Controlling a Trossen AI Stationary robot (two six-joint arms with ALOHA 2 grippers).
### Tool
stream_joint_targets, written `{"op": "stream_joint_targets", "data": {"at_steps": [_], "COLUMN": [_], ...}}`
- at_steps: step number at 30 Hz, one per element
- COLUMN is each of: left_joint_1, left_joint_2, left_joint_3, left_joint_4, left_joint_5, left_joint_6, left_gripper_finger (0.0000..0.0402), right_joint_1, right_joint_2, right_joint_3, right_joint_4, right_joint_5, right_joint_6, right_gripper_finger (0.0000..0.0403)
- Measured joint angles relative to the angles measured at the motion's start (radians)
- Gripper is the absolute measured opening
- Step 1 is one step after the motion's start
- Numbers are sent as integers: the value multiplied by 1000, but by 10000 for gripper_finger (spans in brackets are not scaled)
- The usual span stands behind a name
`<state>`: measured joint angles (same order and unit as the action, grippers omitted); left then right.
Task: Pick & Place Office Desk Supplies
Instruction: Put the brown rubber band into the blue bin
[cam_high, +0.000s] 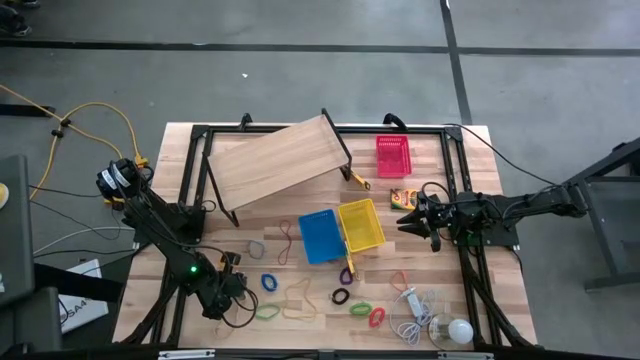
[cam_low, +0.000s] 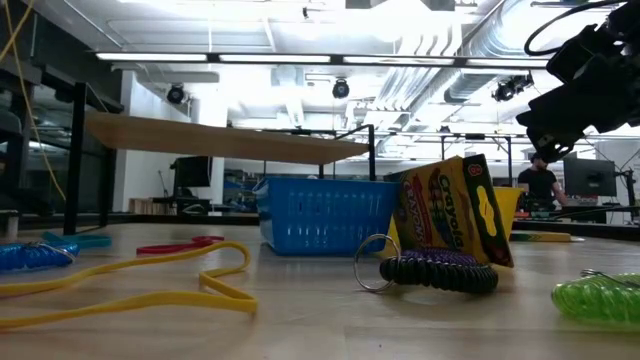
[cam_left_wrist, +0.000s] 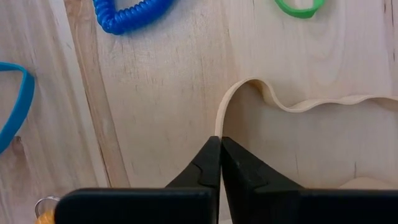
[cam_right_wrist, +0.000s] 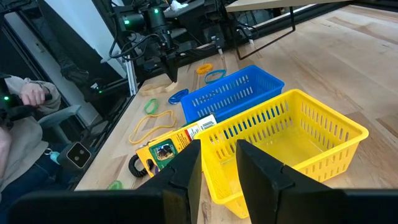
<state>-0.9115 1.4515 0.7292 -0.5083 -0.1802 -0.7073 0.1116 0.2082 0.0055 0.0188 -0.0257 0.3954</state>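
Closed tight at the bottom of the left wrist view, the left gripper (cam_left_wrist: 219, 155) has its fingers pinched on the end of a tan rubber band (cam_left_wrist: 292, 102), low and left of centre in the high view. That band is thin and lies flat on the table (cam_left_wrist: 161, 93), so the pinch could catch only an edge and slip off on lifting. From the fingertips its strip rises, arches, then runs wavily to the right edge, long axis across the picture. Right of centre in the high view, the right gripper (cam_right_wrist: 217, 158) hangs partly open and empty, near the yellow basket (cam_right_wrist: 292, 140).
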Motion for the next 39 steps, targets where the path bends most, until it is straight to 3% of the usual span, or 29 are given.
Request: {"op": "stream_joint_targets", "data": {"at_steps": [7, 15, 21, 27, 39], "left_joint_1": [0, 1, 21, 27, -10], "left_joint_2": [-19, -79, -134, -234, -495], "left_joint_3": [0, 1, 1, 1, 1], "left_joint_4": [9, 14, 19, 19, 53], "left_joint_5": [-18, -137, -171, -234, -457], "left_joint_6": [28, 87, 113, 179, 386], "left_gripper_finger": [1, 0, 0, 0, 0], "right_joint_1": [0, 0, 0, 0, 0], "right_joint_2": [0, 0, 0, 0, 0], "right_joint_3": [0, 0, 0, 0, 0], "right_joint_4": [0, 0, 0, 0, 0], "right_joint_5": [0, 0, 0, 0, 0], "right_joint_6": [0, 0, 0, 0, 0], "right_gripper_finger": [89, 89, 89, 89, 89]}}
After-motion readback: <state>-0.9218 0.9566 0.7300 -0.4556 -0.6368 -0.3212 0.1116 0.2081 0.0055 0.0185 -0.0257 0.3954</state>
